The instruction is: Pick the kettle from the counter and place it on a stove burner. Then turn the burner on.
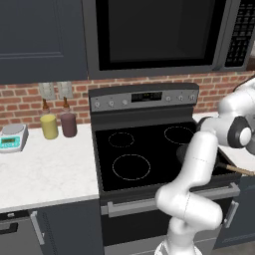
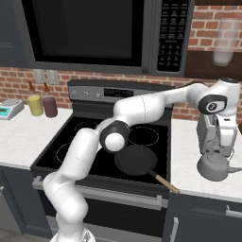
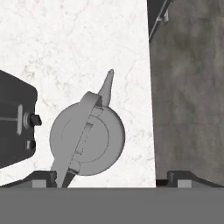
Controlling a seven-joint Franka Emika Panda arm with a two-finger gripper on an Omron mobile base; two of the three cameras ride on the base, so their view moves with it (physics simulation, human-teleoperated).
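Kettle (image 2: 215, 166), one, sits on counter (image 2: 189, 142) under one open gripper (image 2: 218, 147).

kettle (image 3: 87, 138) on counter (image 3: 74, 48)

Hidden and cut-off bits

The bottom edge of the hand view cuts off the kettle's (image 3: 87, 138) handle and the two fingertips (image 3: 43, 178) on either side of it. In the right base view, the gripper (image 2: 218, 150) covers the kettle's top. A blurry glass jar (image 2: 223, 41) is up high, its contents unclear.
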